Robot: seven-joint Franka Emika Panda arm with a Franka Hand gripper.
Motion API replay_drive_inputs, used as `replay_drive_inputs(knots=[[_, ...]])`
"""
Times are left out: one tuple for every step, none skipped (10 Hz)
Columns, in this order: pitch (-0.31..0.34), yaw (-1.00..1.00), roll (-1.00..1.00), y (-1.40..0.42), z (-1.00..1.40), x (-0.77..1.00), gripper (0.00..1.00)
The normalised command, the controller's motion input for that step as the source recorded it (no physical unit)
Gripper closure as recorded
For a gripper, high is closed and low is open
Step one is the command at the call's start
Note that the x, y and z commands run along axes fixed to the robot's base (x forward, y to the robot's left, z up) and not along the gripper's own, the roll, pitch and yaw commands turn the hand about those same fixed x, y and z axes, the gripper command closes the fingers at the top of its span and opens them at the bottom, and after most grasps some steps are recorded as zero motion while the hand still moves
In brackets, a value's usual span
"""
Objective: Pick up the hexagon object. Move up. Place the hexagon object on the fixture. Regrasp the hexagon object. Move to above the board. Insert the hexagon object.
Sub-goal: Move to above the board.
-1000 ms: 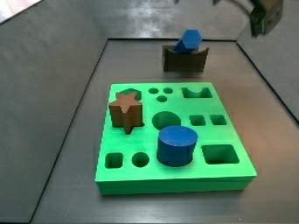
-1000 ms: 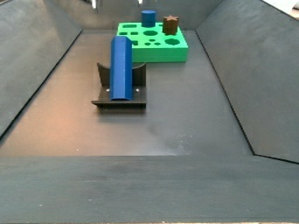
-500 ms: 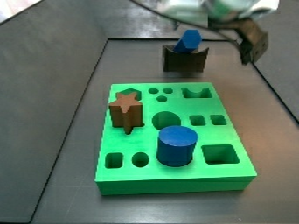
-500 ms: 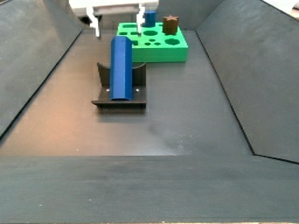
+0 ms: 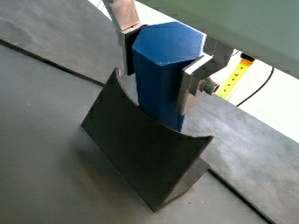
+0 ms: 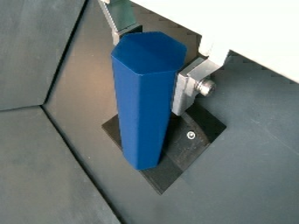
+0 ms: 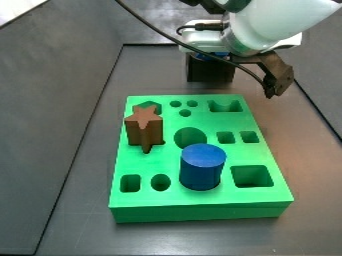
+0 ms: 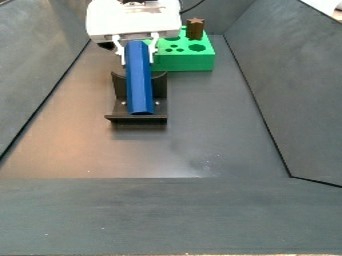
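The gripper (image 8: 135, 43) is low over the far end of the floor, pointing down at a slant. In both wrist views its silver fingers (image 5: 195, 73) (image 6: 193, 86) stand apart, one on each side of a blue bar.

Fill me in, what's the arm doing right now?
The gripper is down at the fixture, its fingers on either side of the upper end of the hexagon object, which rests in the fixture's notch. Whether the pads are clamped on it yet can't be told. The board sits apart, holding a brown star peg and a short blue cylinder; nothing is inserted from this bar yet.
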Motion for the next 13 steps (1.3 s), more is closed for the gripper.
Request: replay_drive_inputs(knots=[[-0.009,-0.20,-0.23,-0.06,1.00,0.23,1.00],[-0.001,-0.20,-0.23,-0.06,1.00,0.23,1.00],[0.044,-0.17,-0.21,-0.05,1.00,0.22,1.00],[0.081,-0.13,-0.18,-0.05,1.00,0.21,1.00],[0.128,-0.09,-0.14,-0.05,1.00,0.20,1.00],[0.173,-0.04,-0.10,-0.05,1.00,0.19,1.00],[0.192,-0.01,-0.08,-0.05,1.00,0.19,1.00],[0.223,0.03,-0.04,-0.05,1.00,0.19,1.00],[0.232,0.07,-0.03,-0.05,1.00,0.18,1.00],[0.225,0.10,-0.02,-0.05,1.00,0.18,1.00],[0.208,0.13,-0.02,-0.06,1.00,0.18,1.00],[0.181,0.15,-0.02,-0.06,1.00,0.17,1.00],[0.154,0.16,-0.02,-0.06,1.00,0.16,1.00]])
